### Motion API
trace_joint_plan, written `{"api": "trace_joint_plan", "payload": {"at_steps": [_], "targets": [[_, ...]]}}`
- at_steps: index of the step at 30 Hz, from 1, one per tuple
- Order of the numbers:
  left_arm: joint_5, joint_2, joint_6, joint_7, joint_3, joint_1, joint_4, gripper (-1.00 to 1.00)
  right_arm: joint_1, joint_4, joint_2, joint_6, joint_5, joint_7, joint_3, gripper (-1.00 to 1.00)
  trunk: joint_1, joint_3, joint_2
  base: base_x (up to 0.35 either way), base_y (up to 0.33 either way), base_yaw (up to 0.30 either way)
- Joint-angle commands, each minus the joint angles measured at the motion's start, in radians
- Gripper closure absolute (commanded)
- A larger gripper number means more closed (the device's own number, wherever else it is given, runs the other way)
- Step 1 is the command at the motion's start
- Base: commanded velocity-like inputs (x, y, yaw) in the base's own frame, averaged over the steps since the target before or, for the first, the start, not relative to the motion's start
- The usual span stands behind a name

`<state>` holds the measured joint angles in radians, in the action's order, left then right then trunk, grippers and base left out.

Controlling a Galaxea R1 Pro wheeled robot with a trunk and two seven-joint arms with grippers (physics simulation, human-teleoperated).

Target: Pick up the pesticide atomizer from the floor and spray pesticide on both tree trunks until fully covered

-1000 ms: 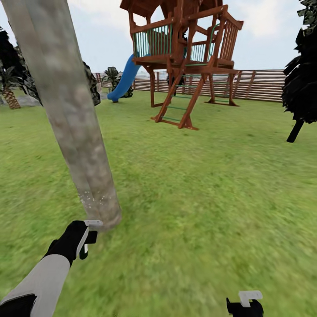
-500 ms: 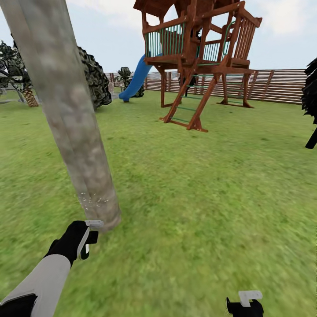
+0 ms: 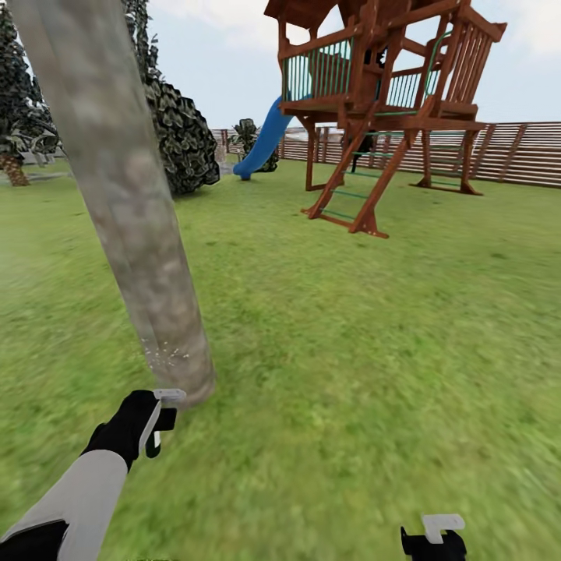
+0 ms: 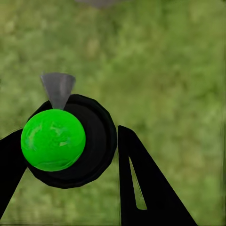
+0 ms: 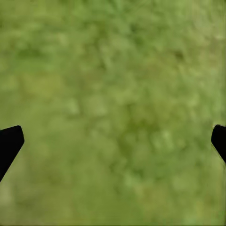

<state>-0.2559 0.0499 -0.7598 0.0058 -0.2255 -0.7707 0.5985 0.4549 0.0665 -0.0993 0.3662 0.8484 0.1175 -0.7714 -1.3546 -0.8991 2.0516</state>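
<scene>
Your left end effector (image 3: 160, 421) grips the pesticide atomizer (image 4: 70, 141) just beside the tree trunk (image 3: 128, 210) base, where white specks cling; your right end effector (image 5: 113, 141) hangs wide over grass.

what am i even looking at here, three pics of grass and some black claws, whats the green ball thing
This is a simulated two-armed robot on wheels, standing on a lawn in a fenced garden. The big picture comes from a camera on its head, looking down over both arms. The other two come from cameras near each arm's pincer, looking along its two black fingers.

The left pincer sits low by the foot of a thick grey-beige tree trunk, where pale specks show on the bark. The green ball belongs to the pesticide atomizer, a small dark bottle clamped in that pincer.

The right pincer is open and empty over bare grass. Behind stand a wooden play tower, a blue slide and a slatted fence.
</scene>
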Motion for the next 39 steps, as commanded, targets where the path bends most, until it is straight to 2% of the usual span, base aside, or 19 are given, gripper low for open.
{"api": "trace_joint_plan", "payload": {"at_steps": [1, 4, 7, 10, 13, 16, 19, 24, 39], "targets": [[-0.003, 0.000, -0.004, 0.002, -0.003, -0.001, 0.001, 1.00, 0.001, -0.002, 0.000, 0.003, 0.011, 0.005, -0.006, -1.00, 0.000, -0.001, 0.000, 0.105, -0.269, 0.276], [-0.001, 0.000, -0.003, 0.000, -0.004, -0.001, 0.000, 1.00, 0.001, -0.002, 0.000, 0.003, 0.011, 0.005, -0.006, -1.00, 0.000, -0.001, 0.000, 0.155, -0.217, 0.276], [0.075, 0.001, 0.020, 0.004, 0.001, -0.004, 0.003, 1.00, 0.001, -0.002, 0.000, 0.003, 0.011, 0.006, -0.006, -1.00, 0.000, -0.001, 0.000, 0.044, -0.038, 0.276], [0.101, 0.009, 0.022, 0.001, 0.004, -0.016, 0.003, 1.00, 0.001, -0.002, 0.000, 0.003, 0.011, 0.005, -0.006, -1.00, 0.000, -0.001, 0.000, 0.006, -0.005, 0.276], [0.101, 0.009, 0.014, 0.000, 0.006, -0.053, 0.003, 1.00, 0.001, -0.002, 0.000, 0.003, 0.011, 0.005, -0.006, -1.00, 0.000, -0.001, 0.000, 0.001, 0.000, 0.276], [0.098, 0.002, -0.056, 0.000, 0.012, -0.106, 0.004, 1.00, 0.001, -0.002, 0.000, 0.003, 0.011, 0.005, -0.006, -1.00, 0.000, -0.001, 0.000, 0.000, 0.000, 0.234], [0.097, -0.002, -0.074, -0.001, 0.015, -0.124, 0.005, 1.00, 0.001, -0.002, 0.000, 0.003, 0.011, 0.005, -0.006, -1.00, 0.000, -0.001, 0.000, 0.016, -0.006, 0.049], [0.098, -0.003, -0.077, -0.001, 0.015, -0.126, 0.046, 1.00, 0.001, -0.001, -0.002, 0.003, 0.011, 0.005, -0.008, -1.00, 0.000, -0.001, 0.000, 0.216, -0.151, 0.002], [0.098, 0.001, -0.078, -0.001, 0.014, -0.127, 0.051, 1.00, 0.001, -0.002, 0.000, 0.003, 0.011, 0.005, -0.005, -1.00, 0.000, -0.001, 0.000, 0.072, -0.259, 0.000]]}}
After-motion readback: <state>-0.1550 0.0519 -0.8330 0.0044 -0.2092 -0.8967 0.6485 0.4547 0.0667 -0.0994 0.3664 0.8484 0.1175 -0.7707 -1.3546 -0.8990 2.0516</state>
